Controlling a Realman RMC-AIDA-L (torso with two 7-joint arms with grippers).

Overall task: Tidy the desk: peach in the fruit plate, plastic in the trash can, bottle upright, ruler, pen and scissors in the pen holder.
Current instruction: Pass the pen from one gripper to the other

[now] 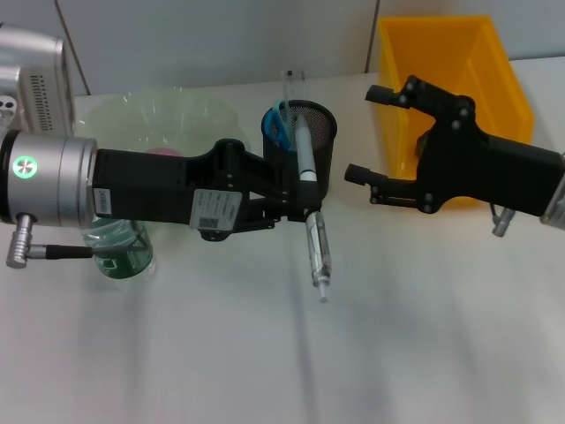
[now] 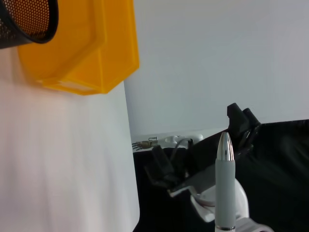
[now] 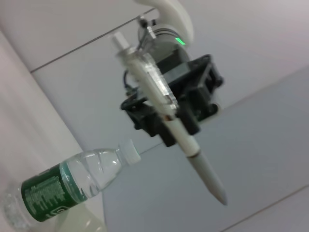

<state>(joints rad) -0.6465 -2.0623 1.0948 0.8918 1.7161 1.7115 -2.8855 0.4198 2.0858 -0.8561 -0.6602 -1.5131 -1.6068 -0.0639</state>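
Clamped tight on a pen [image 1: 312,212] by the left gripper [image 1: 305,210], black blocky fingers pinching its middle. Slim pen: grey opaque upper half ending in a chrome bullet tip, clear plastic lower barrel ending in a white cap. Tilted slightly from vertical in the head view, grey end crossing the front wall and rim of the pen holder [image 1: 320,146], clear end hanging over the white desk [image 1: 265,353]; whether the tip is inside the cup cannot be told. Round black mesh holder, with blue-handled scissors [image 1: 277,124] and a clear flat ruler [image 1: 290,85] standing in it. Behind the gripper, a black angular wrist with a white label, then a smooth silver cylinder with a green light. Under that arm, upright on the desk, a clear plastic bottle [image 1: 119,250] with a green label and white cap. Farther back, a pale translucent green fruit plate [image 1: 199,110] with something pink in it, mostly hidden.

Over to the right, the right gripper [image 1: 380,146], 2 black fingers spread wide, holding nothing, hovering just in front of a glossy yellow plastic trash can [image 1: 494,53] with sloped walls.
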